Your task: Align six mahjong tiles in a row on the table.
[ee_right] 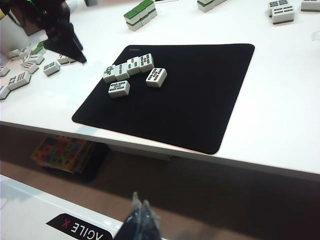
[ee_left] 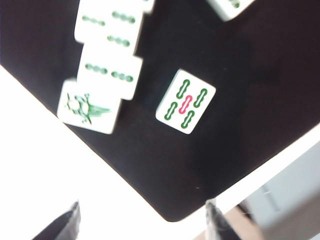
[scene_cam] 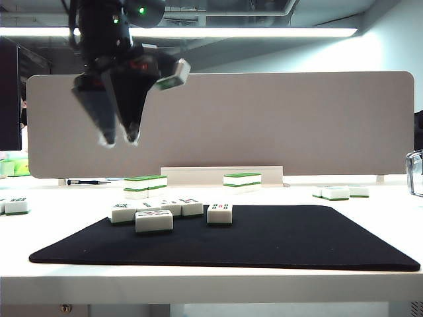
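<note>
Right gripper (ee_right: 141, 220): parked high in front of the table edge, well back from the work, fingers pressed together with nothing between them
Table (scene_cam: 198, 281): white top with the black mat (scene_cam: 277, 241) across the middle
Loose front tile (scene_cam: 154, 220): nearest on the mat, lying by itself just ahead of the others, face up
Row so far: four mahjong tiles (scene_cam: 155, 209) touching in a short slanted line behind it, bird-marked tile at the left end
Second stray (scene_cam: 219, 213): sits just beside the row's right end, not lined up with it
Left gripper (scene_cam: 119, 140): hanging high above the mat's left part, fingers spread and empty
Step in hand: as I read it, four are lined and two are yet to join
Next move: come down over a stray with the jaws wide, then nudge or carry it squarely onto an end of the row
Far side: stacked green-topped tiles (scene_cam: 145, 186) by the grey divider (scene_cam: 264, 119)
</note>
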